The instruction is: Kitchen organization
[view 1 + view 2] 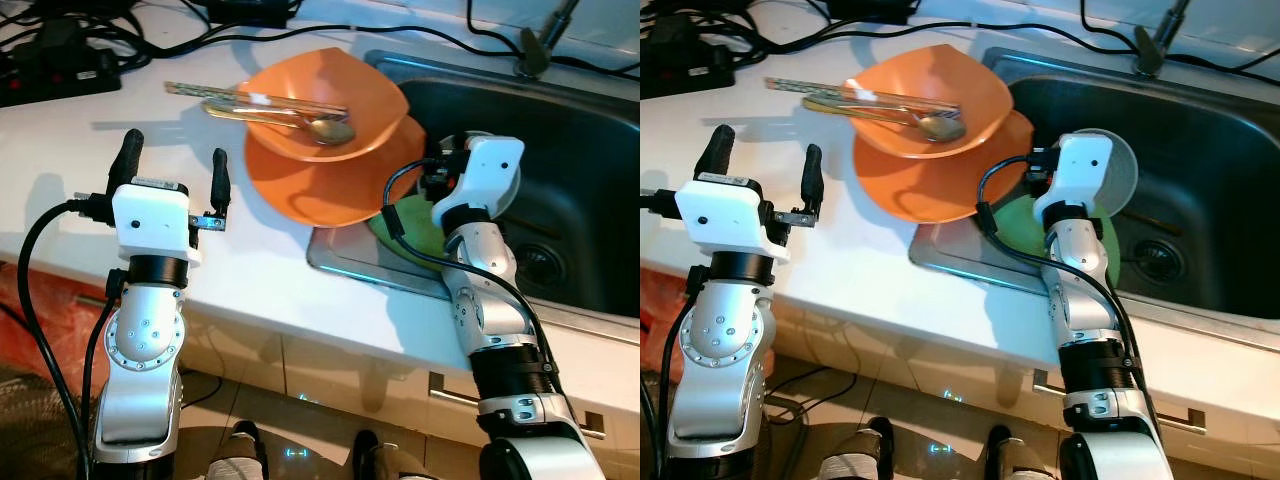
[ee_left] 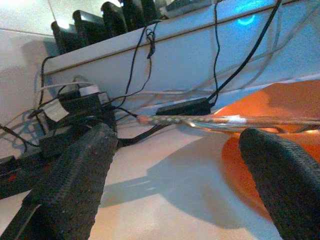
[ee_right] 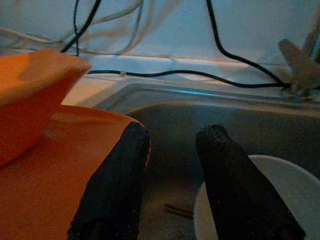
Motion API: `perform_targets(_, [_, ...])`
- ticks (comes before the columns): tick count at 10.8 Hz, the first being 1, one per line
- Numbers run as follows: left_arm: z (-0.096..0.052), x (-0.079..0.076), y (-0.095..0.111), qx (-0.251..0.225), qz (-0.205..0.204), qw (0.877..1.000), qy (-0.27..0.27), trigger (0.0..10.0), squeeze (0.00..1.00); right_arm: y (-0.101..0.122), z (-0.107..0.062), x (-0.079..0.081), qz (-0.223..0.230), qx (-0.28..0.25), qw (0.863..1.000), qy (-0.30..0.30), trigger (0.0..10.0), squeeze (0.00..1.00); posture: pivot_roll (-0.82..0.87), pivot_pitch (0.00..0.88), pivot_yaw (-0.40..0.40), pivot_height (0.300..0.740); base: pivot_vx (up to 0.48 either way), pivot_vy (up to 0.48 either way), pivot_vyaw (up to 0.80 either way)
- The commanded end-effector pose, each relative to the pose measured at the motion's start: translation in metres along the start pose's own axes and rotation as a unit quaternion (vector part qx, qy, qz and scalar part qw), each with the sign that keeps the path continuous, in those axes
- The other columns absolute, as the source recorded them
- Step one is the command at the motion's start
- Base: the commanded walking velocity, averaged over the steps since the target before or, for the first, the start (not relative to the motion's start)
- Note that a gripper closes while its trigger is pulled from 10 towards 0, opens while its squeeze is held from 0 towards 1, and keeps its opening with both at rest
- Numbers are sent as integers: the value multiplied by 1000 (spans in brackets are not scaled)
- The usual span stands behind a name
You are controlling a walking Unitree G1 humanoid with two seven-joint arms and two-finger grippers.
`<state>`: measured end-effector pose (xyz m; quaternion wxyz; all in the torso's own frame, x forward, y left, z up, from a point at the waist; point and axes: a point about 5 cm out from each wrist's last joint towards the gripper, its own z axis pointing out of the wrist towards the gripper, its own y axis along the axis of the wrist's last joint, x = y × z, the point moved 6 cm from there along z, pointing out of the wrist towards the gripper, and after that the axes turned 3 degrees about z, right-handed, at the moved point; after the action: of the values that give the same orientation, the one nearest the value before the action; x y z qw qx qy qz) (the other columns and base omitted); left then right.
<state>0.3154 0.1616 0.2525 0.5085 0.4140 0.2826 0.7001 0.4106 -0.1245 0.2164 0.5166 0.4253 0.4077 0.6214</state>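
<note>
Your left claw [image 1: 175,165] hovers over the white table [image 1: 90,160], its fingers spread wide with nothing between them. It sits near the table's front edge, just to the left of the orange dishes. Your right claw [image 3: 170,165] is over the left rim of the sink [image 1: 1200,150], fingers parted a little and holding nothing.

The dishes you are sorting lie between the two arms: an orange plate [image 1: 300,190] rests on the table with its right side jutting over the sink's left edge, and an orange bowl [image 1: 350,95] sits tilted on top of it. A spoon [image 1: 320,127] and a pair of chopsticks [image 1: 230,95] lie across the bowl, their handles reaching out to the left over the table. In the sink, a green plate [image 1: 1025,225] leans at the near left corner under your right arm, and a white bowl [image 1: 1120,170] sits just behind the right wrist.

Along the table's back edge you have a black power strip [image 1: 55,65] at the far left corner and a tangle of black cables [image 1: 940,30] running across toward the tap [image 1: 540,40] at the sink's back rim.

Open table lies in front of and to the left of your left claw, up to the cables. On the right, a pair of brown chopsticks lies on the sink floor near the drain [image 1: 540,262].
</note>
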Motion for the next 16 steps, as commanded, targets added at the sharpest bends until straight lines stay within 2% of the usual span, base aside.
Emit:
perform_targets(1, [1, -5, 7, -9, -6, 1000, -11, 10000, 0, -41, -18, 10, 25, 66, 997, 12, 10000, 0, 232, 262, -1, 740, 0, 0, 0])
perform_targets(3, [1, -6, 7, -9, -8, 1000, -15, 10000, 0, -42, -19, 18, 30, 68, 997, 27, 10000, 0, 231, 264, -1, 740, 0, 0, 0])
perform_targets(14, [9, -15, 21, -28, -22, 999, -39, 10000, 0, -41, -27, 63, 142, 94, 980, 99, 10000, 0, 230, 265, 0, 740, 0, 0, 0])
perform_targets(16, [10, -16, 22, -29, -24, 998, -41, 10000, 0, -36, -27, 61, 140, 85, 982, 95, 10000, 0, 227, 264, 1, 740, 0, 0, 0])
